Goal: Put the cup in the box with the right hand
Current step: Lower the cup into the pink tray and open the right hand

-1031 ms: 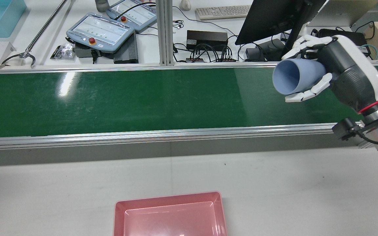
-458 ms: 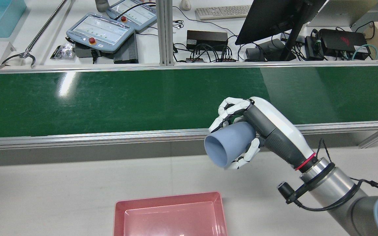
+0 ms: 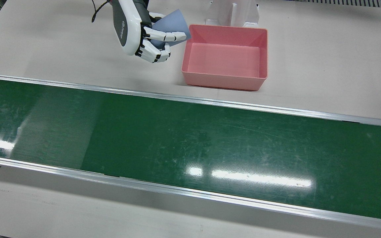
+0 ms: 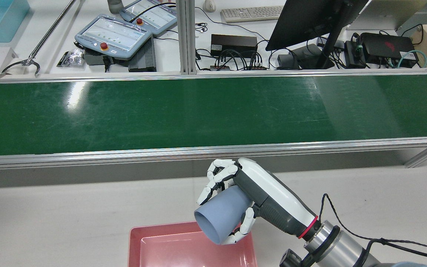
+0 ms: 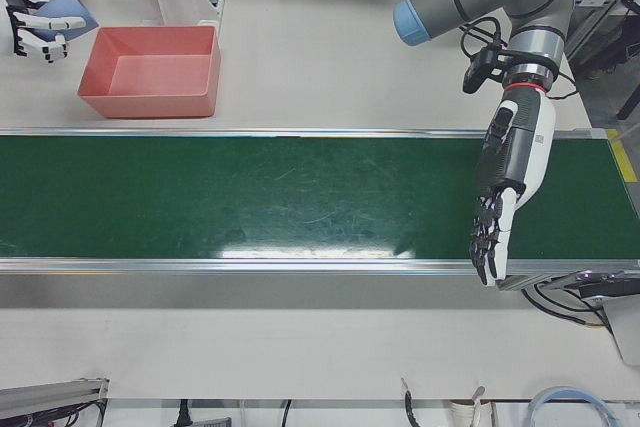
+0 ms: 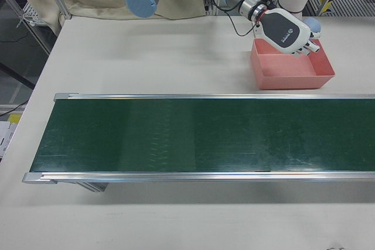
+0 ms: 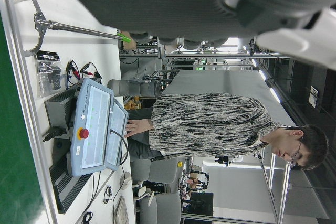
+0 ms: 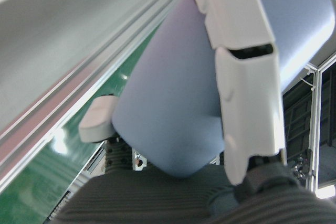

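Cup [image 4: 221, 218], pale blue and plain-walled, lies tipped on its side in the air, its open mouth turned toward the pink box [image 4: 169, 231] and hanging over the box's corner rim in the rear view; in the front view it shows as a blue wedge [image 3: 172, 28] just beside the box's wall [image 3: 225, 81], not yet inside. It looks thin-walled, smooth and light, probably plastic, so it should carry easily but could slide out of a loose hold or flex under a hard squeeze. The body, about midway along its length, seems the sensible place to hold it, and that is where the right hand [image 4: 252, 202] is wrapped around it, fingers [image 4: 217, 181] curled over the top and others under the lower side. The close right hand view shows a finger [image 8: 244, 77] pressed flat along the cup's wall. Letting go here risks the cup clipping the rim and rolling off onto the table [image 4: 69, 211], so a little more travel over the box's floor seems wise. Far off, the left hand [image 5: 500, 197] hangs over the green belt [image 5: 250, 197], fingers straight and empty.
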